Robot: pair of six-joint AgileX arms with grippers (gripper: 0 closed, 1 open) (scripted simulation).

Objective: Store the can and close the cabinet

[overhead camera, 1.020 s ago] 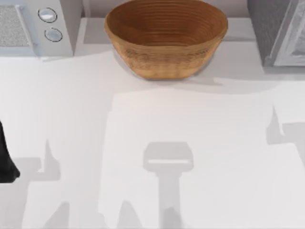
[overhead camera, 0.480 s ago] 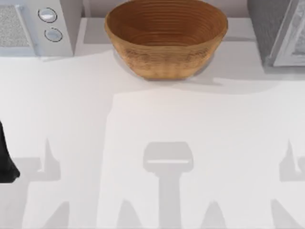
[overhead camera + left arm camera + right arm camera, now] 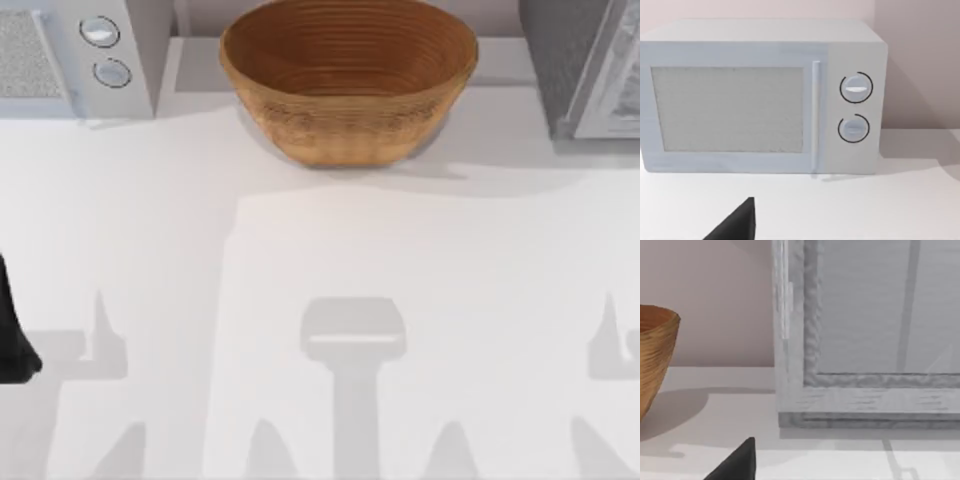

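At the back right corner of the table [image 3: 330, 240] stands the grey cabinet [image 3: 585, 65], with the woven basket [image 3: 348, 75] at back centre and the microwave [image 3: 75, 55] at back left. Facing the microwave, my left gripper [image 3: 735, 225] sits at the left edge; whether its jaws are open I cannot tell. My right gripper [image 3: 735, 462] faces the cabinet, jaws likewise unclear.

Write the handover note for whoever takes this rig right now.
Left claw: parked at the left edge of the table, facing the microwave.
Right claw: low over the table on the right side, facing the cabinet, with the basket off to one side.
Done: I cannot tell whether the can is stored or the cabinet door is shut.
Left: check both, then store the can and close the cabinet as needed.
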